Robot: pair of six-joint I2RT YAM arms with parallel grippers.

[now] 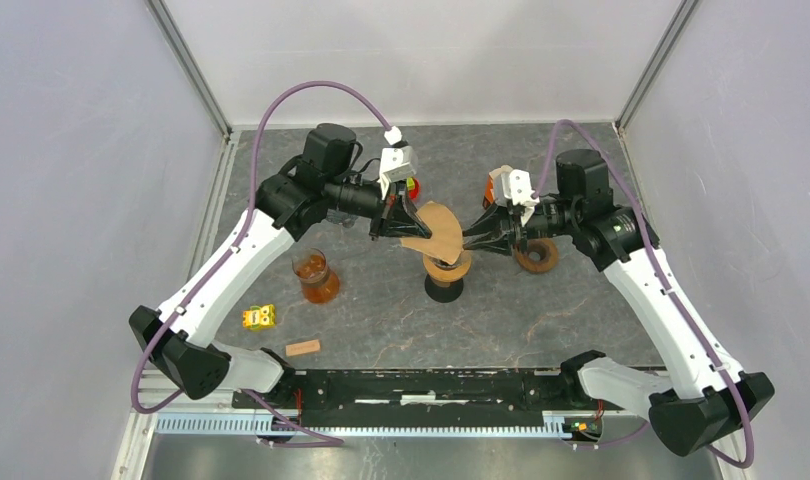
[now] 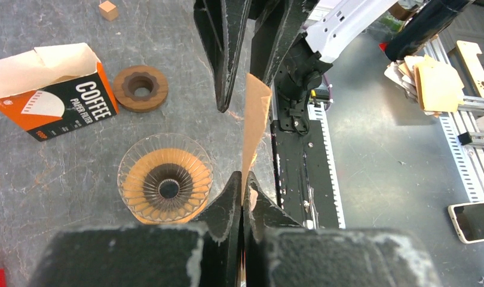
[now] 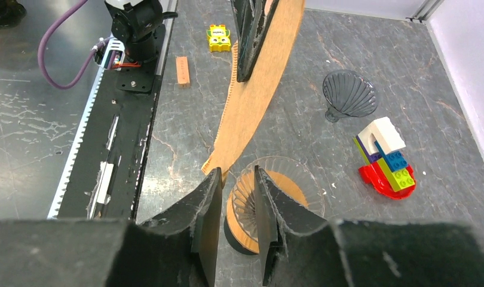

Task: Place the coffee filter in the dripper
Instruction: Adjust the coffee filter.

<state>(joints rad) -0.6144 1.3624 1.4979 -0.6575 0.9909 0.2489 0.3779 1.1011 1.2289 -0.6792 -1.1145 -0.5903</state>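
Note:
My left gripper (image 1: 405, 228) is shut on a flat brown paper coffee filter (image 1: 436, 232) and holds it just above the dripper (image 1: 448, 266), a ribbed glass cone on a wooden collar. In the left wrist view the filter (image 2: 254, 119) stands edge-on out of the shut gripper (image 2: 244, 183), with the dripper (image 2: 165, 177) below to its left. My right gripper (image 1: 469, 238) is open at the filter's far edge. In the right wrist view the gripper (image 3: 238, 174) hangs over the dripper (image 3: 293, 190). The filter's (image 3: 257, 89) lower corner lies just outside its left finger.
A glass of amber liquid (image 1: 316, 276), a yellow toy (image 1: 259, 317) and a wooden block (image 1: 303, 348) lie front left. A wooden ring (image 1: 535, 256) and the orange filter box (image 2: 51, 89) are at the right. A second glass cone (image 3: 349, 94) and a Lego model (image 3: 386, 158) stand behind.

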